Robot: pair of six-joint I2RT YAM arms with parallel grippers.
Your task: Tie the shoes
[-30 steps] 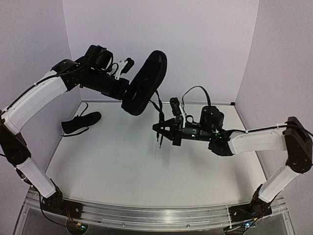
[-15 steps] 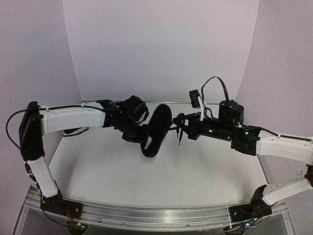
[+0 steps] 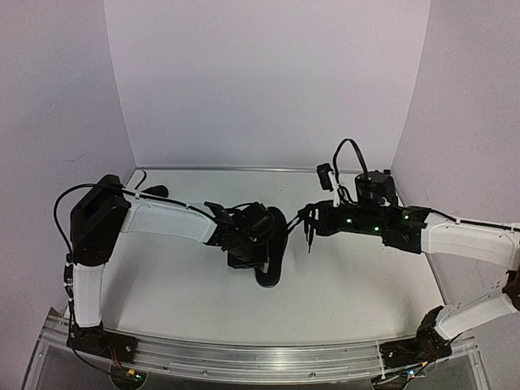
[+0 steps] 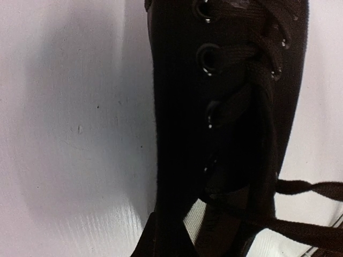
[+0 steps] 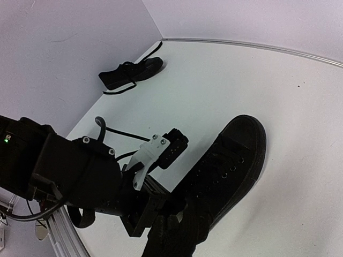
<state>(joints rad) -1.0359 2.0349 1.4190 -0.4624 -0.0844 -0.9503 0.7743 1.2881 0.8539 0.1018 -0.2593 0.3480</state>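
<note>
You have the shoe [image 3: 273,258] at mid-bench [image 3: 357,284], and everything else sits around it. The left claw [image 3: 253,248] is on its left flank, reaching in from that side. It looks pressed onto the heel end of the shoe, though its fingers are buried against the black upper and you cannot see them clearly. The right claw [image 3: 307,227] hangs just off the shoe's right flank, pointing at it, near but apparently not touching. It is closed on the laces. What matters for your next move is the shoe's long axis. In the overhead view it runs roughly near to far, so it lies crosswise to both arms, and the eyelet row faces along that line rather than toward the right claw. In the right wrist view the toe points away from the left claw. The sole looks low to the bench, but you cannot be sure it is fully down. The laces [image 4: 308,188] are loose and untied; two strands leave the throat and trail off to one side of the shoe. With the left claw taken up by the shoe, the right claw is the one holding the laces. The far shoe [image 5: 131,74] lies well beyond the shoe, by the back left corner, its laces also loose.
</note>
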